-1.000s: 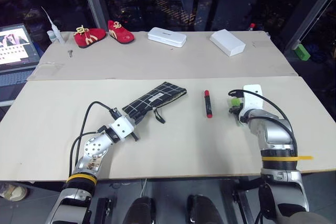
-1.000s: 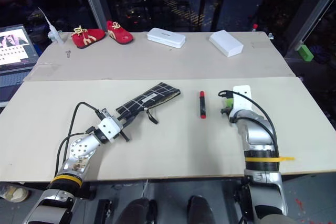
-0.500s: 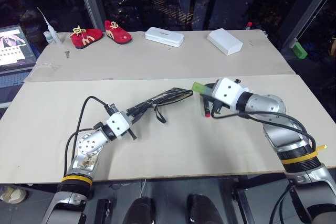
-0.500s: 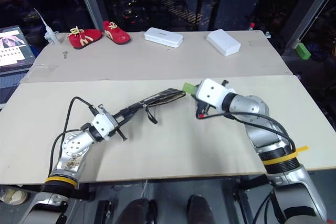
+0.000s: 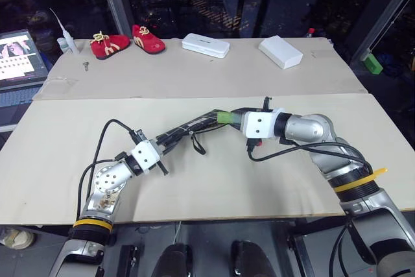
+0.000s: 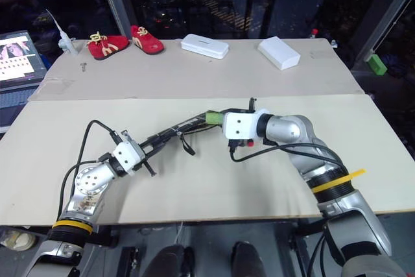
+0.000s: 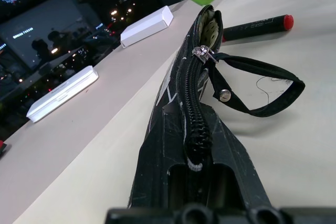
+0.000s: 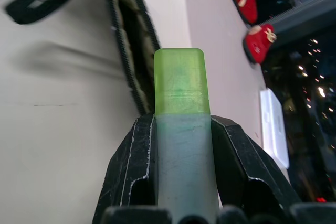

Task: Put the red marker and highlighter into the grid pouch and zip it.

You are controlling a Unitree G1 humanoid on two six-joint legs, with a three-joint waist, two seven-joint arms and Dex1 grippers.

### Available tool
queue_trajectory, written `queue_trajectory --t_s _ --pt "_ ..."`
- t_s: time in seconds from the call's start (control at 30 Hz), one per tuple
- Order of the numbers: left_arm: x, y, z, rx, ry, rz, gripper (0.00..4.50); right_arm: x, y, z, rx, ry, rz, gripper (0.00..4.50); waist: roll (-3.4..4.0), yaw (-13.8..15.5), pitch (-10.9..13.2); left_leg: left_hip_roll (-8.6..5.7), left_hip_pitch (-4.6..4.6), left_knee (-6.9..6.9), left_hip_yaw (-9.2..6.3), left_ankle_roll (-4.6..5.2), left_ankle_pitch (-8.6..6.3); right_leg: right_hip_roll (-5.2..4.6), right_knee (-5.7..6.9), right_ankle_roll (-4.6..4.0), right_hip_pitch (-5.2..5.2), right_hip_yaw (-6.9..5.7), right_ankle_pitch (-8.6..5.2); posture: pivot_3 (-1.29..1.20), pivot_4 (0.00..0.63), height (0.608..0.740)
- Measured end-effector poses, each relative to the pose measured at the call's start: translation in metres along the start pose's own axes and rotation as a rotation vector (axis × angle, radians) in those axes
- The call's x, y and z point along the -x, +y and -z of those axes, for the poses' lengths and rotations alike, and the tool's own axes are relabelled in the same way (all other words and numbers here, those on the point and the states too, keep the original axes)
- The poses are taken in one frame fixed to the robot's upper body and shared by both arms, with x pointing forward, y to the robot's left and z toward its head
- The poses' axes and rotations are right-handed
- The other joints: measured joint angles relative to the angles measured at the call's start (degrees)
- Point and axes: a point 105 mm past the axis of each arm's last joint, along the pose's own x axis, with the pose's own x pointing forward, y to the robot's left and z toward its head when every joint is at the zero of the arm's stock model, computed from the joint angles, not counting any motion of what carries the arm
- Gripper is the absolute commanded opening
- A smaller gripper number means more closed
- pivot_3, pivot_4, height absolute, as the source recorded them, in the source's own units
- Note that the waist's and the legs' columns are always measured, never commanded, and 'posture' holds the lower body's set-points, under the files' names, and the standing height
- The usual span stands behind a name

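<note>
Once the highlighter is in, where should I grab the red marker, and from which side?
Grip the red marker mid-barrel on its dark body, coming straight down from above. It lies flat on the table, just past the grid pouch, so its long sides are free for the fingers; the right gripper is nearest.

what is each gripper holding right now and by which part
The right gripper holds the highlighter by its pale body, green cap end sticking out toward the pouch mouth. The left gripper is shut on the closed end of the grid pouch.

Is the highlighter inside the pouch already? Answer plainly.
No. The highlighter is clamped in the right gripper, its green cap just outside the grid pouch opening.
</note>
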Motion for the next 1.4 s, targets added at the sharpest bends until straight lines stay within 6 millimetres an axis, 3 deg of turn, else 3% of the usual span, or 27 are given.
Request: queue_trajectory --t_s 0.23,0.57,0.77,1.07,1.2,1.4 --pt "0.0 0.0 0.0 0.0 0.0 -0.001 0.0 0.005 -0.002 0.001 0.0 -0.003 -0.012 1.04 0.0 -0.2 0.0 0.0 0.03 0.0 0.01 0.0 0.0 0.01 0.02 -0.01 0.0 0.01 0.01 0.0 0.15 0.74" --pt "0.0 -0.001 0.001 -0.015 0.011 0.002 0.0 -0.003 0.007 0.014 -0.024 0.03 -0.037 1.04 0.0 -0.2 0.0 -0.01 0.05 0.0 0.03 -0.01 0.0 0.01 0.03 -0.01 0.0 0.01 0.01 0.0 0.15 0.74" --pt "0.001 -0.005 0.004 -0.011 0.021 0.01 0.0 -0.016 0.001 0.009 0.006 0.009 -0.032 1.04 0.0 -0.3 0.0 0.0 0.09 0.0 0.06 -0.01 0.0 0.03 0.07 -0.02 0.01 0.03 0.01 0.0 0.15 0.74" --pt "0.0 -0.008 0.004 -0.005 0.021 0.011 0.0 -0.031 0.013 0.0 0.045 -0.025 -0.081 1.04 0.01 -0.2 0.0 0.0 0.09 0.0 0.06 -0.01 0.0 0.02 0.07 -0.02 0.01 0.04 0.01 0.0 0.15 0.74" --pt "0.0 -0.008 0.004 -0.003 0.019 0.004 0.0 -0.029 0.012 0.006 0.037 -0.009 -0.089 1.04 0.0 -0.2 0.0 0.0 0.08 0.0 0.06 -0.01 0.01 0.01 0.07 -0.02 0.01 0.04 0.01 0.0 0.15 0.74" --pt "0.001 -0.009 0.005 0.001 0.023 0.002 0.0 -0.008 0.001 0.023 0.018 0.047 -0.077 1.04 0.01 -0.2 0.0 0.01 0.08 0.0 0.06 -0.01 0.0 0.0 0.06 -0.02 0.01 0.04 0.02 0.0 0.15 0.74"
